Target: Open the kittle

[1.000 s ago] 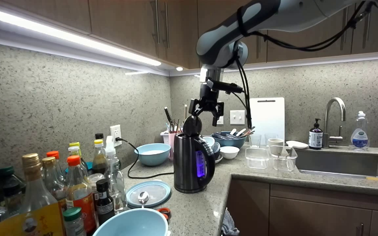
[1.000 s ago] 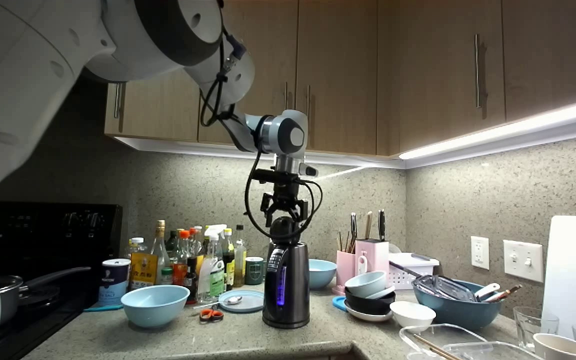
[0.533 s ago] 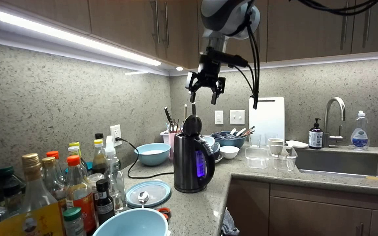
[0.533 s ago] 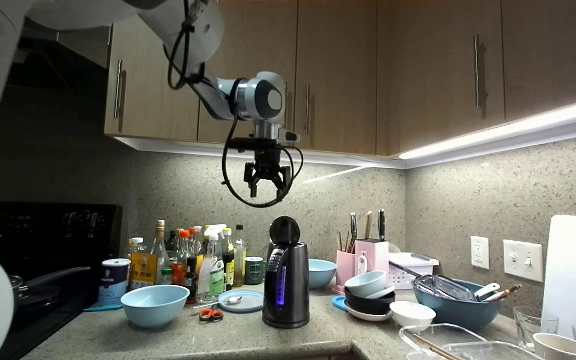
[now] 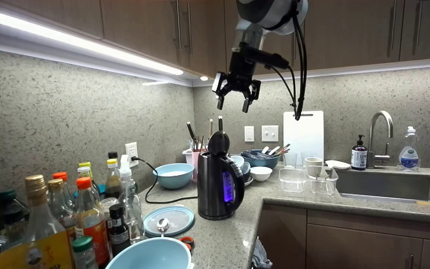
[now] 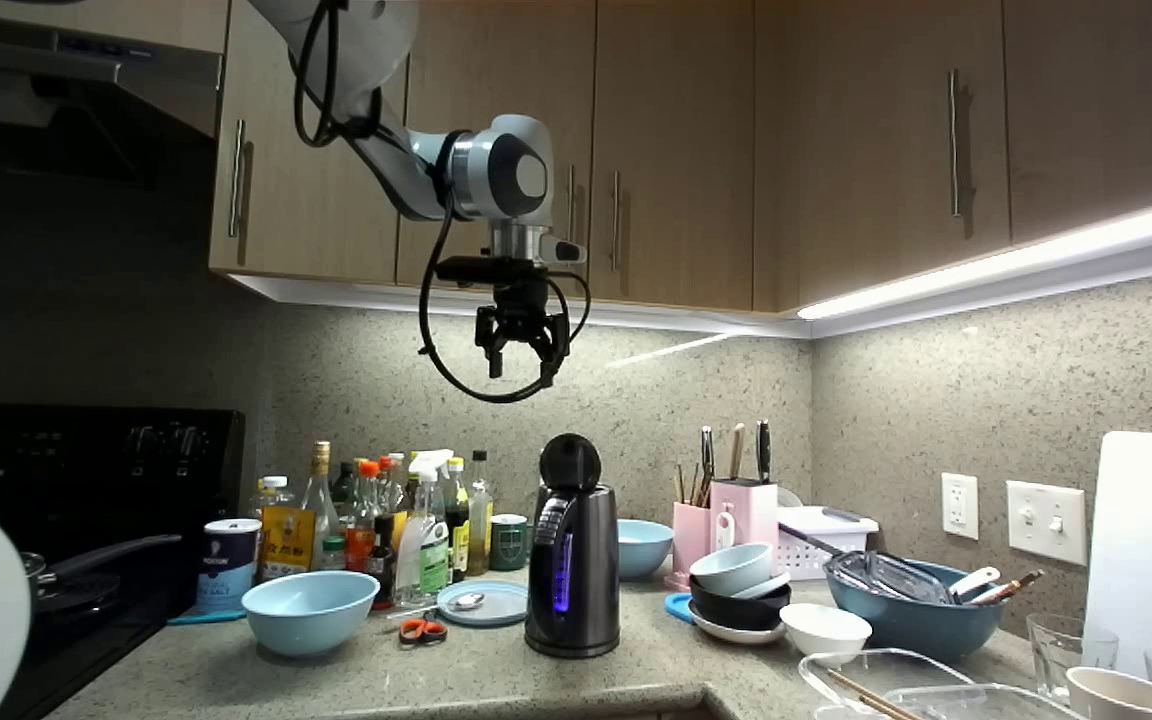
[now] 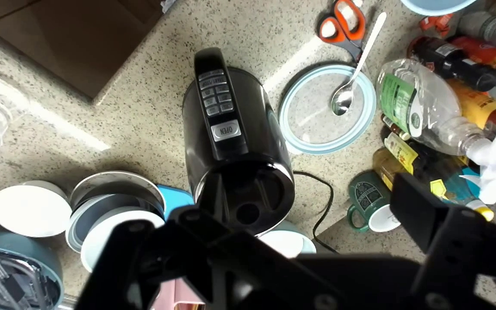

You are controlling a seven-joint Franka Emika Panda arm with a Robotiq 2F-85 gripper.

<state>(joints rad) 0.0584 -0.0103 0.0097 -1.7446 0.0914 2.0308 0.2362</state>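
The tall dark kettle stands upright on the counter in both exterior views point(image 5: 209, 186) point(image 6: 593, 580), with a purple-blue lit window. Its round black lid point(image 5: 219, 142) stands raised on top, beside the handle end; it also shows so in an exterior view point(image 6: 570, 462). In the wrist view the kettle point(image 7: 269, 125) is seen from above, with the OPEN button on its handle and a dark top partly covered by a finger. My gripper point(image 5: 233, 104) is open and empty, well above the lid and apart from it. It also shows open in an exterior view point(image 6: 521, 372) and the wrist view point(image 7: 314, 202).
Bottles point(image 6: 426, 540) and a blue bowl point(image 6: 311, 612) stand on one side of the kettle. A flat round lid with a spoon point(image 5: 169, 221) and scissors point(image 6: 422, 630) lie near it. Stacked bowls point(image 6: 736, 590) and a pink knife holder point(image 6: 748, 510) stand on the other side. Cabinets point(image 6: 676, 150) hang above.
My gripper was down at the kettle lid one second ago. It has risen clear of it and drawn back a little, tilting slightly. The lid stays raised and the kettle has not moved.
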